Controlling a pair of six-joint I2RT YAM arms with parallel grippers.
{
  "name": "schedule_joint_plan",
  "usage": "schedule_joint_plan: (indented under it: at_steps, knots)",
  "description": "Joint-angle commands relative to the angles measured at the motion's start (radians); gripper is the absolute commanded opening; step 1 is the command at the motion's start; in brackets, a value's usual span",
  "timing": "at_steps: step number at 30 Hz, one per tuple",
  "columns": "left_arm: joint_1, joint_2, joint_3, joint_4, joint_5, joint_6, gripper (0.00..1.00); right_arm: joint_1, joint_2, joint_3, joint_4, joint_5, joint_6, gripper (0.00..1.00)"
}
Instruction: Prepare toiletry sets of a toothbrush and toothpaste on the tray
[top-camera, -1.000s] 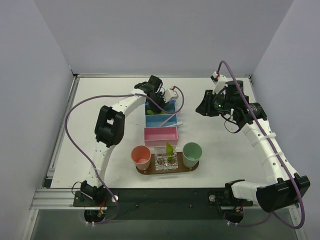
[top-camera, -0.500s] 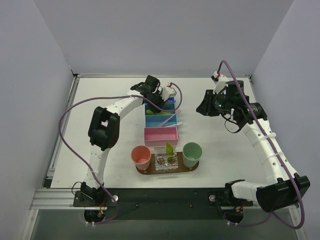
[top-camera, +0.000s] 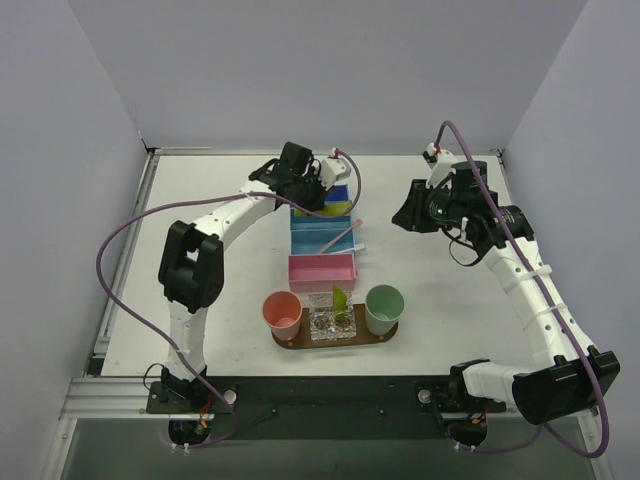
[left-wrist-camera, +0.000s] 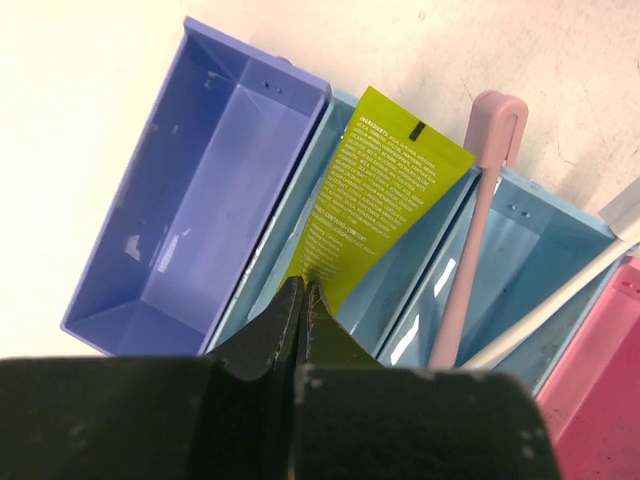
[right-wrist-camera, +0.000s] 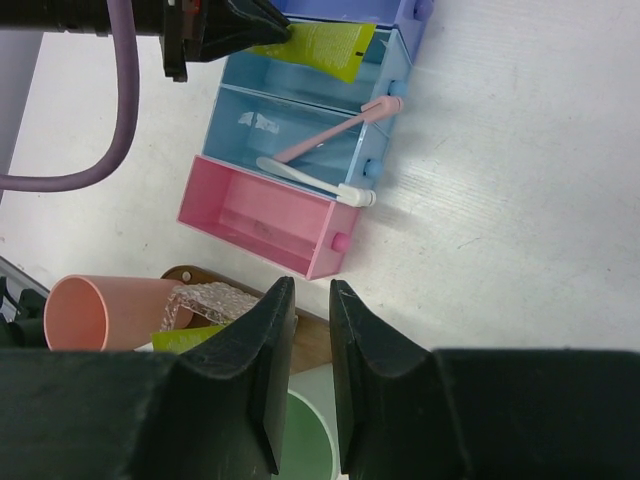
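My left gripper (left-wrist-camera: 303, 290) is shut on the narrow end of a yellow-green toothpaste tube (left-wrist-camera: 385, 200) and holds it over the teal bin (top-camera: 322, 228). In the top view that gripper (top-camera: 320, 198) is at the far bins. A pink toothbrush (left-wrist-camera: 470, 230) and a white toothbrush (left-wrist-camera: 560, 305) lean in the neighbouring teal compartment. The dark wooden tray (top-camera: 385, 338) carries a clear holder (top-camera: 330, 325) with a second tube (top-camera: 340, 298) in it. My right gripper (right-wrist-camera: 310, 290) is open and empty, hovering right of the bins (top-camera: 405, 216).
A purple-blue bin (left-wrist-camera: 200, 200) is empty beside the teal one. A pink bin (top-camera: 322, 271) sits nearest the tray. A salmon cup (top-camera: 283, 313) and a mint-green cup (top-camera: 384, 308) stand on the tray's two ends.
My left arm has risen almost straight, carrying the toothpaste tube up out of the teal bin. The right arm has not moved.
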Motion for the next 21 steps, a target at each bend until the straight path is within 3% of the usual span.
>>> schedule_joint_plan:
  at_steps: [1,7,14,21]
  knots:
    - [0.000,-0.104,-0.044,0.128,-0.001,-0.050,0.00,-0.009,-0.016,-0.005,0.041,-0.015,0.016,0.17]
    - [0.001,-0.202,-0.138,0.214,-0.012,-0.118,0.00,-0.008,0.023,0.030,0.064,-0.047,0.053,0.19]
    - [-0.006,-0.359,-0.308,0.375,-0.053,-0.222,0.00,-0.005,0.081,0.044,0.147,-0.124,0.132,0.44]
    - [-0.008,-0.493,-0.446,0.531,0.028,-0.338,0.00,0.002,0.161,0.098,0.193,-0.211,0.172,0.47]
